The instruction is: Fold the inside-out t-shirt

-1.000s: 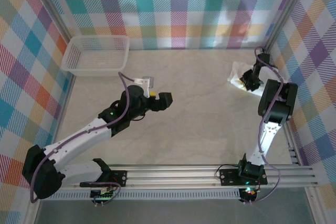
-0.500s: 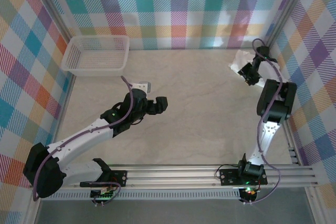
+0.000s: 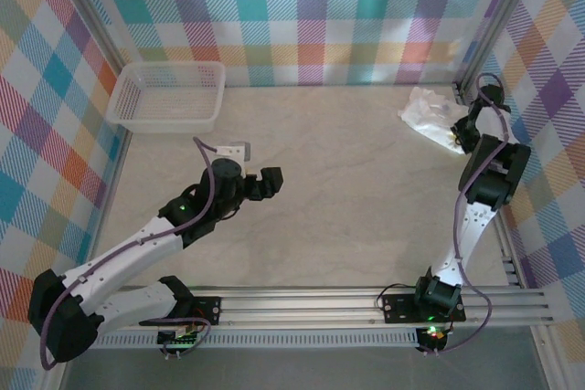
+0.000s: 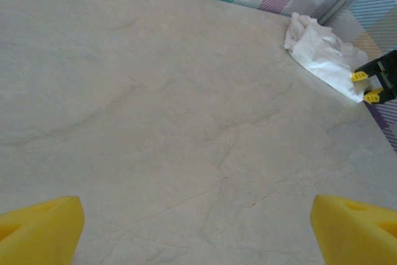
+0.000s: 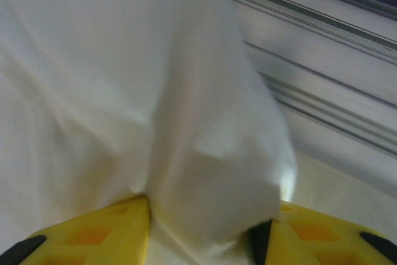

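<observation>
The inside-out t-shirt (image 3: 428, 107) lies bunched in a small white heap at the table's far right corner, also seen in the left wrist view (image 4: 319, 54). My right gripper (image 3: 458, 137) sits low at the heap's right edge, against the frame. Up close, a bulge of the white fabric (image 5: 136, 91) pokes between its yellow fingers (image 5: 93, 234); the cloth touches the left finger, while a dark gap shows beside the right one, so the gripper (image 5: 208, 234) is open. My left gripper (image 3: 270, 180) hovers open over bare table left of centre, its yellow fingertips (image 4: 37, 228) wide apart.
A white mesh basket (image 3: 174, 65) stands at the far left corner. Checked walls and metal frame posts close in the table; a rail (image 5: 322, 72) runs just behind the shirt. Bare marbled tabletop (image 4: 186, 103) stretches between the two arms.
My right gripper slid off the top of the shirt to its right edge, its jaws widening. The heap shifted toward the back corner. The left arm drew back a little to the left.
</observation>
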